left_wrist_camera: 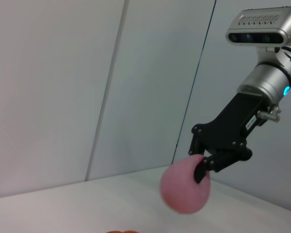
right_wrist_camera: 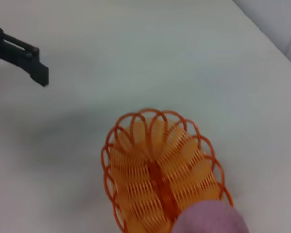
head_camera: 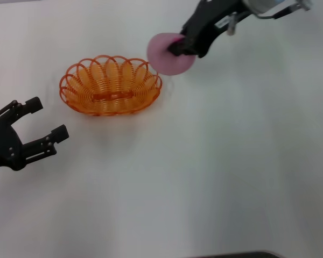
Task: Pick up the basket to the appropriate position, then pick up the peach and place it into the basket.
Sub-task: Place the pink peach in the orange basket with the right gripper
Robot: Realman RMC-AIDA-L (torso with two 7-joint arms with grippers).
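Black fingers of the right gripper (head_camera: 178,47) hide part of the smooth, pale pink round peach (head_camera: 167,56), clamped shut on it above the white table (head_camera: 215,161), upper centre of the head view. Left of it sits the oval orange wire basket (head_camera: 111,86). The left gripper (head_camera: 40,126) hovers lower left, fingers spread, empty.

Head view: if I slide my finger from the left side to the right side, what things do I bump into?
Left gripper, open → basket, sitting on the white table → peach → right gripper, holding the peach up.
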